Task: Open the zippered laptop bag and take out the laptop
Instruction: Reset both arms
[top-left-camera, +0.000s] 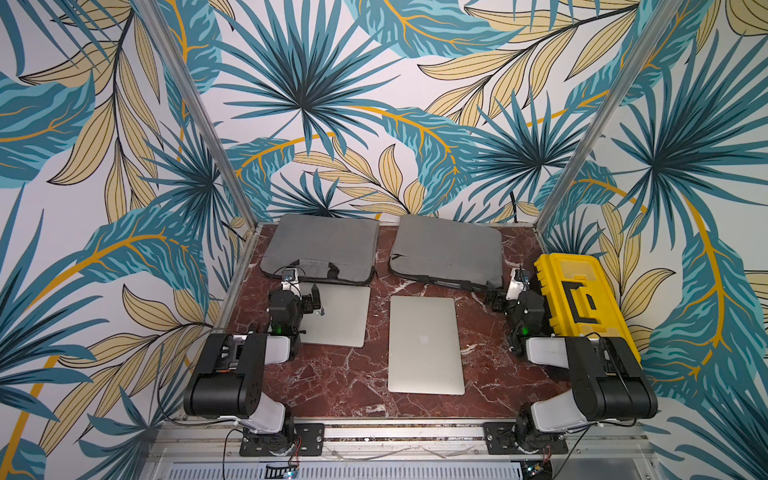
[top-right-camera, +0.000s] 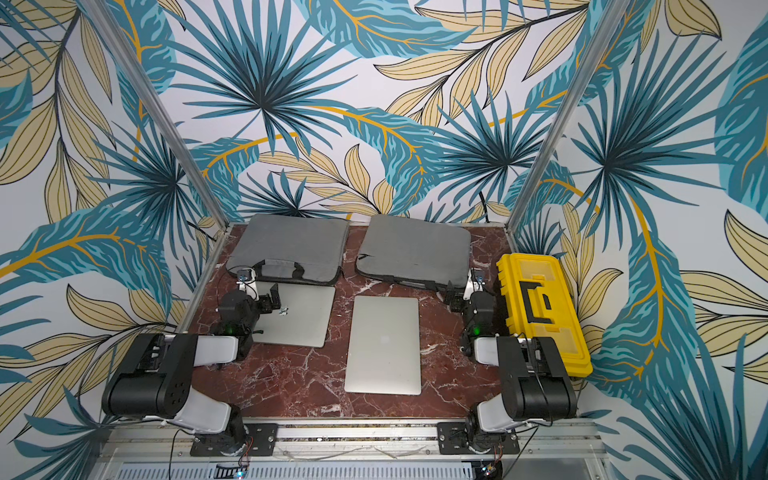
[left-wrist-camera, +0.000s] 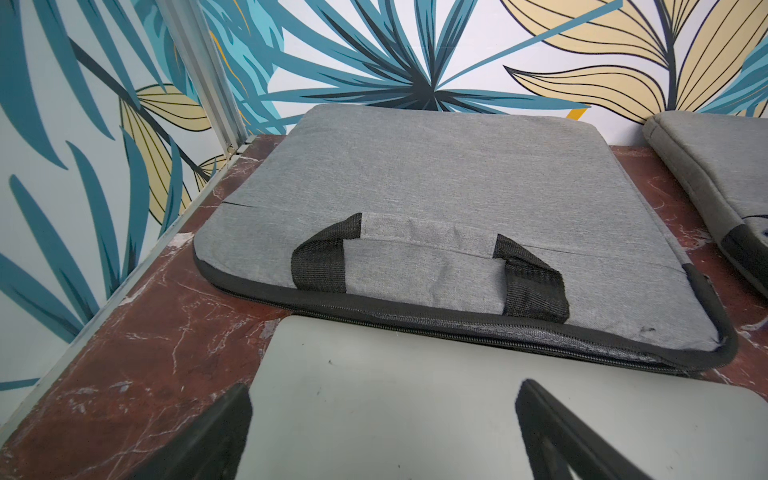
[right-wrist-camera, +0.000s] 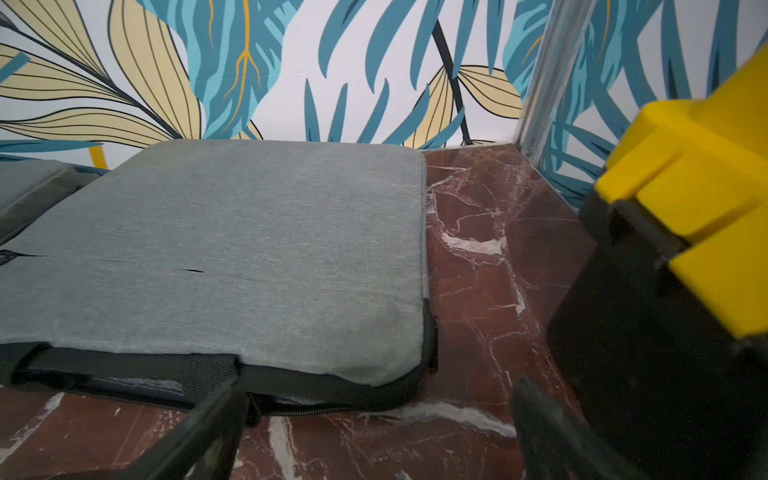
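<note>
- The left end effector (left-wrist-camera: 382, 388) has its jaws spread wide and holds nothing. It hovers over the far corner of the left laptop (top-left-camera: 340, 316). No fingertip touches the lid.
- The right end effector (right-wrist-camera: 378, 384) is also spread and empty. It sits low at the mouth of the right laptop bag (top-left-camera: 449, 249), with one finger close to the black handle strap.
- The left laptop lies flat on the table (top-left-camera: 332, 386), its far edge right against the open zip of the left laptop bag (top-left-camera: 324, 245). The middle laptop (top-left-camera: 424, 345) lies well clear of both bags.
- Both machines look to be out, so the step in hand is likely releasing and clearing.
- To do it well, the left arm should rise straight up before drawing back, so no finger drags the lid.
- The right arm should back away squarely from the strap. It has little room, because the yellow toolbox (top-left-camera: 582, 299) stands just beside it.
</note>
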